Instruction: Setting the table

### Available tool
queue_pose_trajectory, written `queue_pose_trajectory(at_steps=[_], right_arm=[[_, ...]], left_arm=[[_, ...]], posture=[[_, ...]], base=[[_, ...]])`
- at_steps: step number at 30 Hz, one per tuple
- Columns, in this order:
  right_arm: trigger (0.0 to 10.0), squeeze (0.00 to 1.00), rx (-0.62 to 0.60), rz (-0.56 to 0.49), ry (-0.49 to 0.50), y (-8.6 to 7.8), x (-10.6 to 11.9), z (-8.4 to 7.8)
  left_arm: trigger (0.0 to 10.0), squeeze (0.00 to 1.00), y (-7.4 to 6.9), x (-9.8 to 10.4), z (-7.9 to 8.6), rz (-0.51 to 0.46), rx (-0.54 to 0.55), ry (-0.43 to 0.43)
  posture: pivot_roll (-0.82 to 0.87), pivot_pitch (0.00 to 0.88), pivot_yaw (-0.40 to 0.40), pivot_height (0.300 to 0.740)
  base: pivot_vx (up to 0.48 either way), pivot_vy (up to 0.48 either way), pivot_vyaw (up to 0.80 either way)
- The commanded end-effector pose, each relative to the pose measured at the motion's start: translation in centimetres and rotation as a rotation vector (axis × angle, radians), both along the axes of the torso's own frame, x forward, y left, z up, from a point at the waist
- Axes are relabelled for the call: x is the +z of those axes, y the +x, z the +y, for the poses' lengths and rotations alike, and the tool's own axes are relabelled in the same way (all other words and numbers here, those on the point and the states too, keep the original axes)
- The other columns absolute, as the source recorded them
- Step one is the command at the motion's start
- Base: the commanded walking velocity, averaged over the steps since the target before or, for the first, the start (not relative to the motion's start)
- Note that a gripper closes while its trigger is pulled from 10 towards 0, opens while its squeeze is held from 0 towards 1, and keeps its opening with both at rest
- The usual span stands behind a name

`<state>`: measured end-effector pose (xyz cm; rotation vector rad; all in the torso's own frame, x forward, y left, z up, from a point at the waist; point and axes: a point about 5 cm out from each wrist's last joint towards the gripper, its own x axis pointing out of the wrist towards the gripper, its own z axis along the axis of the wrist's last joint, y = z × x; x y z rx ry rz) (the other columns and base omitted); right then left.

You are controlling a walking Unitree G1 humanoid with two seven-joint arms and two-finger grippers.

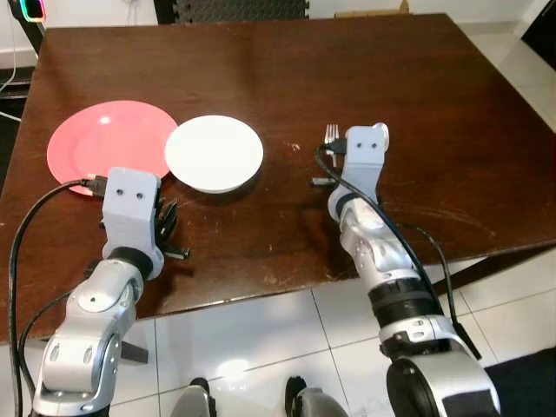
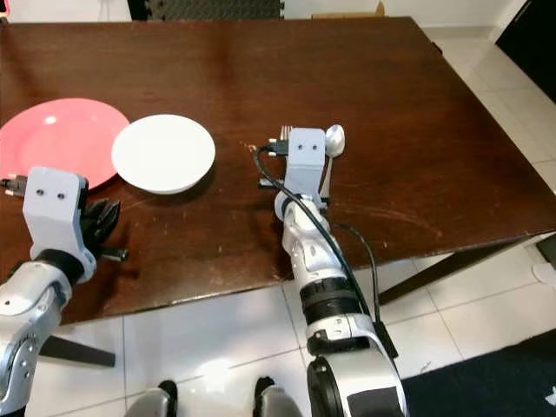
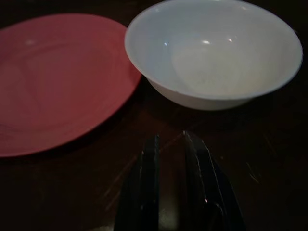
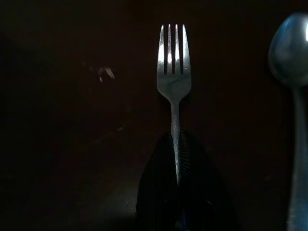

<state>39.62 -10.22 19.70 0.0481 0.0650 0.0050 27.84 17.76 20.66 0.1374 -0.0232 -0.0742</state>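
Observation:
A silver fork [image 4: 173, 79] lies on the dark wooden table [image 1: 452, 95], tines pointing away from me. My right gripper [image 4: 176, 140] is shut on the fork's handle, low at the table top. A silver spoon [image 2: 334, 139] lies just right of the fork. A white bowl [image 1: 214, 153] sits left of the fork, and beside it is a pink plate [image 1: 106, 139] that the bowl's rim touches. My left gripper [image 3: 169, 137] hovers near the table's front edge, just short of the bowl and plate. It is open by a narrow gap and holds nothing.
The table's front edge [image 1: 261, 295] runs just under both arms, with white tiled floor [image 1: 261, 347] below. Black chairs [image 1: 234, 9] stand behind the far edge. The back and right parts of the table are bare wood.

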Motion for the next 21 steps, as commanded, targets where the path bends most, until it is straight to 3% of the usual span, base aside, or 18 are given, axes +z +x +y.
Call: queue_pose_trajectory(at_steps=[1,10,12,21], right_arm=[[10.0,0.00,-0.016,0.040,0.013,0.3,-1.0,-0.1],[10.0,0.00,-0.053,0.072,-0.019,0.7,-2.1,-1.1],[10.0,0.00,-0.079,0.081,-0.038,1.1,-2.2,-2.3],[10.0,0.00,-0.114,0.083,-0.074,1.2,-2.4,-4.6]], left_arm=[[10.0,0.00,-0.4,-0.3,0.3,0.024,0.002,0.012],[10.0,0.00,-1.0,0.0,0.8,0.027,0.012,0.025],[10.0,0.00,-1.3,0.0,1.0,0.034,0.009,0.035],[10.0,0.00,-1.0,0.1,0.8,0.036,-0.001,0.035]], posture=[[0.17,0.270,0.004,0.740],[0.21,0.288,0.019,0.740],[0.22,0.290,0.031,0.740],[0.21,0.287,0.035,0.740]], base=[[0.000,0.000,0.00],[0.000,0.000,0.00],[0.000,0.000,0.00],[0.000,0.000,0.00]])
